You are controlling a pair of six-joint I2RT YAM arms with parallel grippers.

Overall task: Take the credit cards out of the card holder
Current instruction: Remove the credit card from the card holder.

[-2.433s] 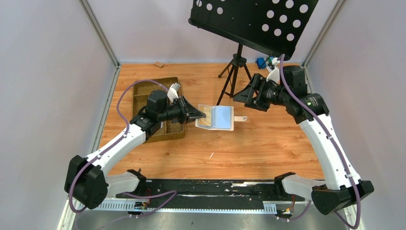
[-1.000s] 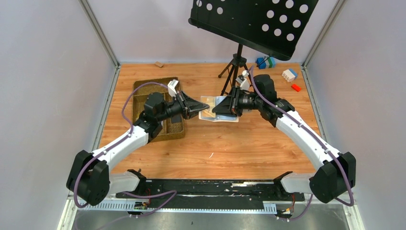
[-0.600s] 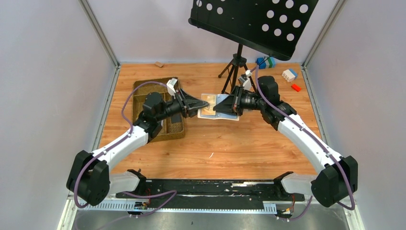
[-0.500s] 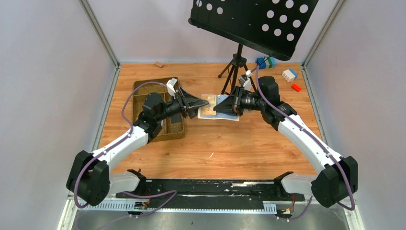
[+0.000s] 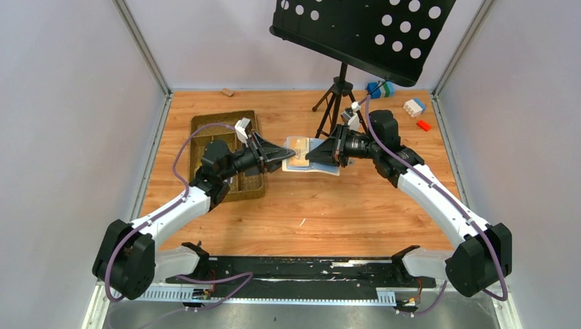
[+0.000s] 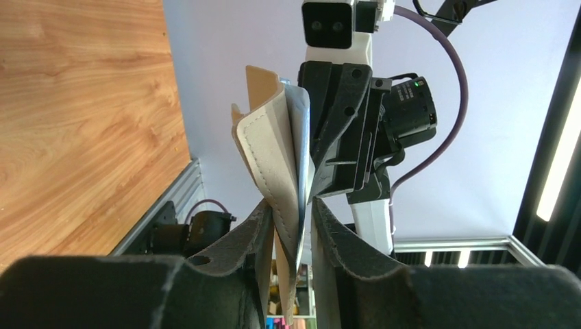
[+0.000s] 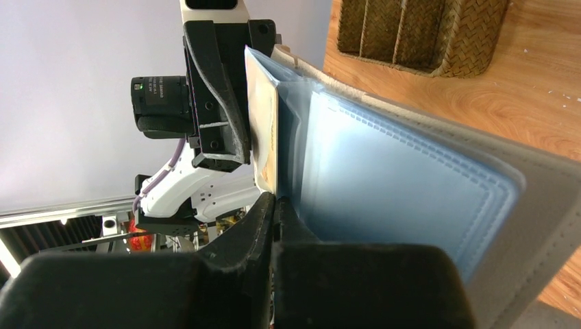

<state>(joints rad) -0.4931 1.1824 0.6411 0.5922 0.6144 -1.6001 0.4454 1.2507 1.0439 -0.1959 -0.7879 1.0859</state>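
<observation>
Overhead, the card holder (image 5: 299, 152) hangs off the table (image 5: 329, 212), strung between the two arms. The left gripper (image 5: 286, 155) is on its left side and the right gripper (image 5: 314, 155) on its right, nose to nose. A woven tray (image 5: 205, 133) lies further left of the holder, behind the left arm.

From the left wrist, the holder's cream cover stands edge-on and curls loosely. The left fingers (image 6: 257, 233) are still closing on its lower part from both sides, so this arm does not have the holder clamped yet. The cover looks soft and floppy, likely to bend rather than resist a pull.

From the right wrist, the holder is splayed open. Its pale blue sleeves (image 7: 397, 185) fan out on the right, and an orange-yellow card (image 7: 264, 130) sits at the left of them, in front of the left gripper. The right jaws are pressed fully together at the lower edge of those inner leaves. Whether they have nipped the card, a clear sleeve, or nothing cannot be told.

The card itself should be light, stiff and slick, so a pinch on a bare corner may slide off. The best hold is probably its exposed short edge, squarely, pulling along the sleeve while the left arm anchors the cover near the spine. The thin sleeves could easily be caught and dragged along with it.
</observation>
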